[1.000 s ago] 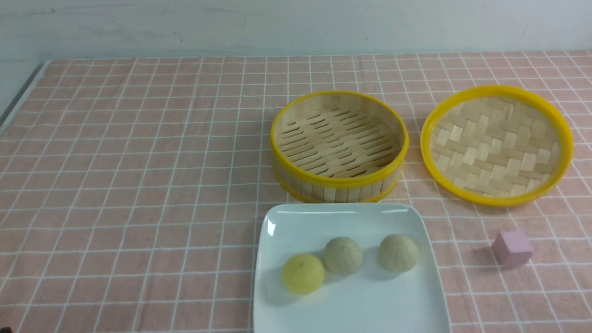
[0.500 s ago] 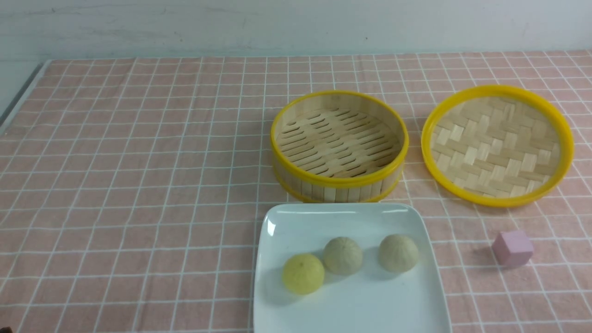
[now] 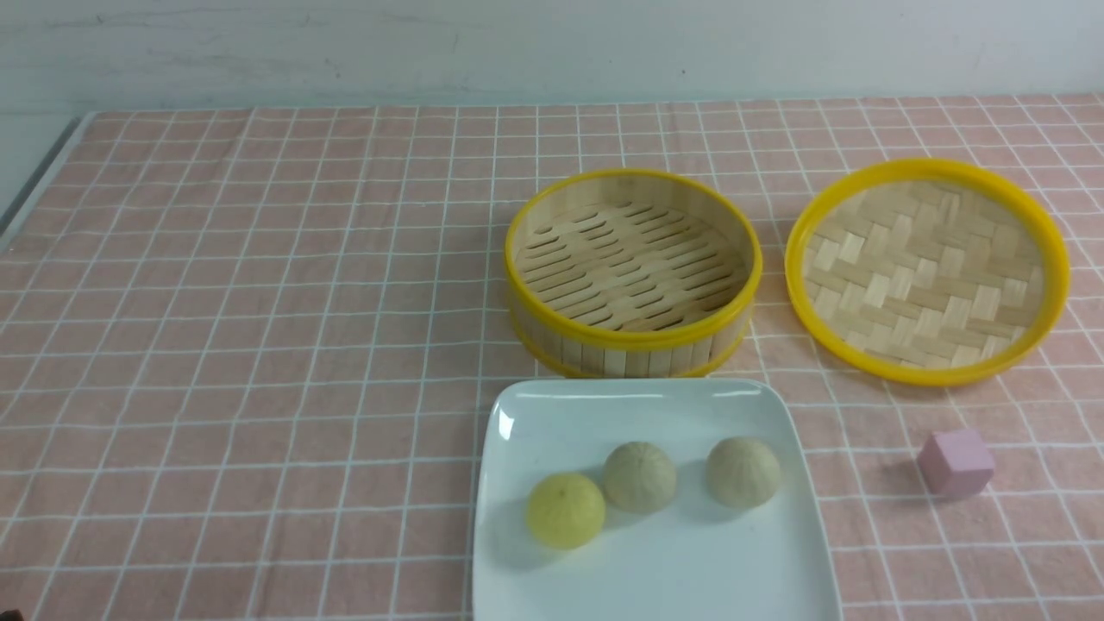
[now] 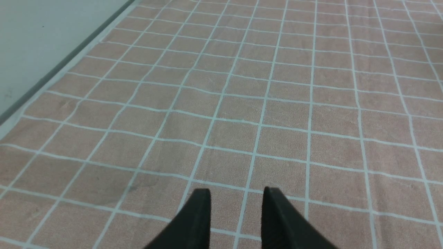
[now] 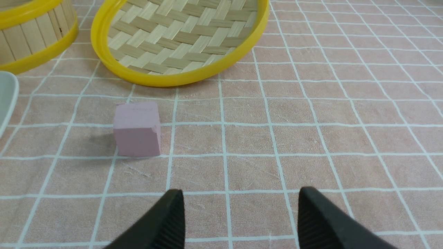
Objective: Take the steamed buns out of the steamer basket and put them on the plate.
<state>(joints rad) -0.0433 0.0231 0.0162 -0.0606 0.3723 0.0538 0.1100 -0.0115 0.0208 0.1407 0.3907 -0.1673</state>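
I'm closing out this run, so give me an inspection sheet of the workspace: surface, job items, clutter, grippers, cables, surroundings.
Surface: pink checked tablecloth, flat.
Job's things: three steamed buns on the plate; steamer basket holds nothing.
Clutter: woven tray beside the basket; pink cube beside the plate.
Grippers: left gripper open, holding nothing; right gripper open, holding nothing, near the cube.
Cables: nothing seen.
Surroundings: pale wall behind the table.
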